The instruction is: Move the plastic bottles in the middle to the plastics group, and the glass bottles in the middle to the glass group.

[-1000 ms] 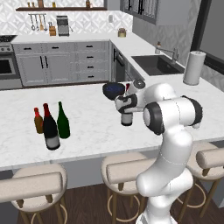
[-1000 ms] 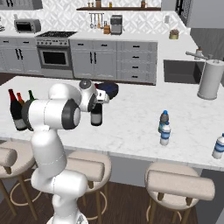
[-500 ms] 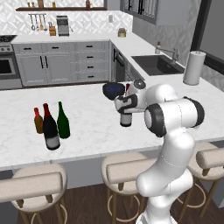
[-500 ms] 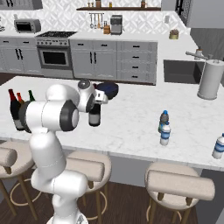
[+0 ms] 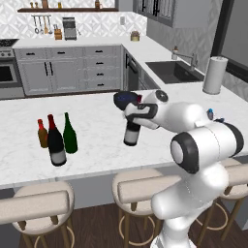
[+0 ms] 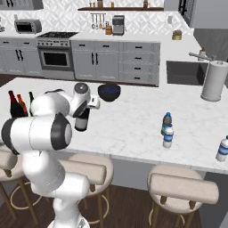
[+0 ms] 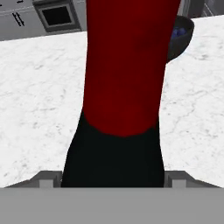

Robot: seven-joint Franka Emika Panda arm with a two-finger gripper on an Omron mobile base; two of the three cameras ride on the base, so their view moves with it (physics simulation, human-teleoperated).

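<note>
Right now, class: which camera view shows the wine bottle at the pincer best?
The left base view: the wine bottle shows its dark body and label below the pincer. The right base view shows its lower body beside the arm. The hand view shows its red foil neck and shoulders close up.

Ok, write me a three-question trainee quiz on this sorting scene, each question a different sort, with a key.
1. True or false: the gripper is closed around the neck of a wine bottle.
2. Multiple choice: beside the amber bottle and green bottle stands: A) a paper towel roll, B) a red-topped black wine bottle, C) a dark bowl.
3. Fill in: the clear water bottle stands right next to the ____-capped bluish bottle.

Key: 1 true. 2 B. 3 blue.
</note>
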